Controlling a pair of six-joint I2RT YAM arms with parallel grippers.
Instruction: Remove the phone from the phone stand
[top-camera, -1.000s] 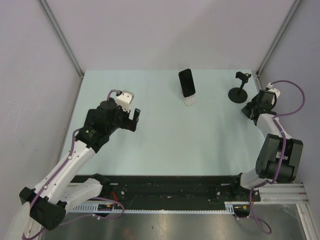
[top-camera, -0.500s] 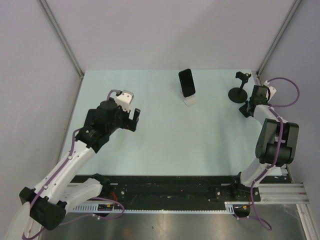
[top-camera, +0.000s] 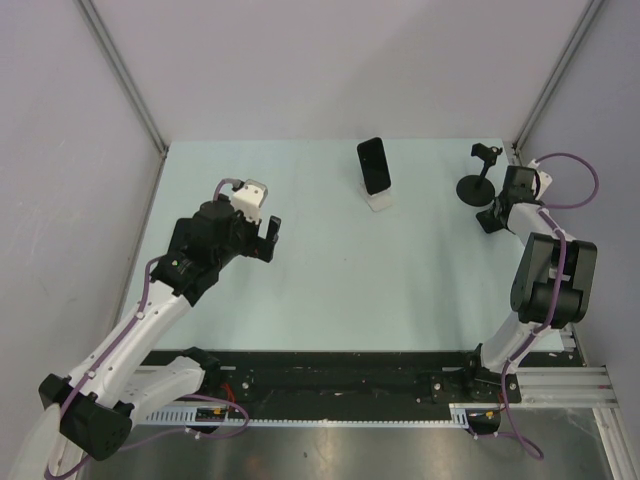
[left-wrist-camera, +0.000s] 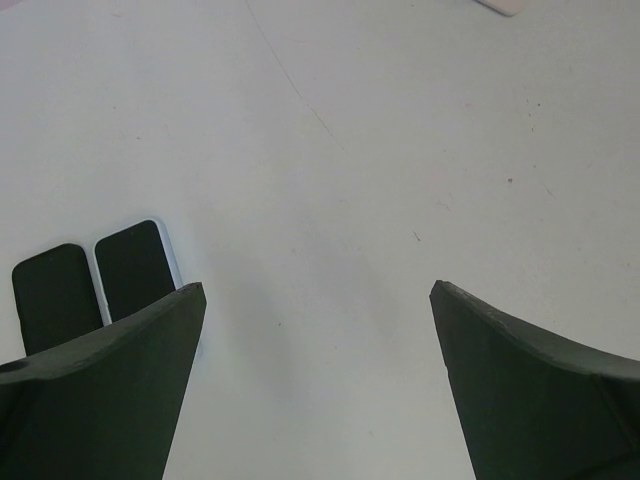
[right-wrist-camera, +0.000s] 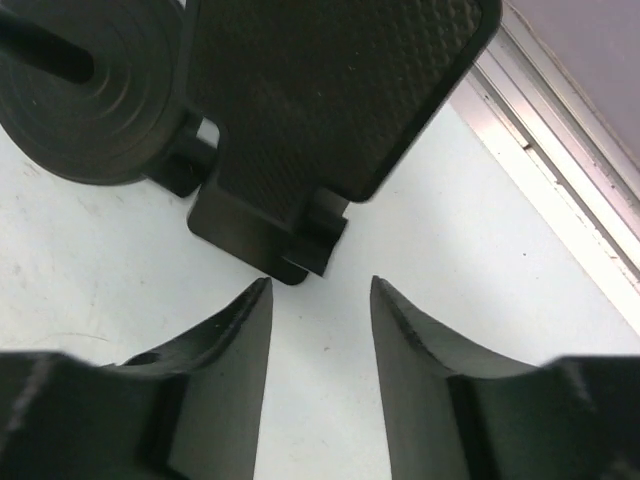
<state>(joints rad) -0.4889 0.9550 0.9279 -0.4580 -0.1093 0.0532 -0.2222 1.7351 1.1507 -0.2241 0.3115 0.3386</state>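
A black phone (top-camera: 374, 165) leans upright in a small white stand (top-camera: 379, 203) at the back middle of the table. My left gripper (top-camera: 268, 238) is open and empty, left of the stand and well apart from it; in the left wrist view (left-wrist-camera: 318, 290) its jaws stand wide over bare table. My right gripper (top-camera: 493, 217) is open and empty at the far right, away from the phone. In the right wrist view (right-wrist-camera: 320, 285) its fingertips sit just short of a black textured plate (right-wrist-camera: 330, 90).
A black stand with a round base (top-camera: 472, 188) and a small clamp (top-camera: 487, 152) stands at the back right; its base (right-wrist-camera: 85, 90) is next to the textured plate. Two dark shapes show by my left finger in the left wrist view. A metal rail (right-wrist-camera: 560, 190) edges the table.
My right arm has shifted a little and its gripper has come down slightly and opened partway, still near the black round-based stand. The left arm and the phone have not moved.
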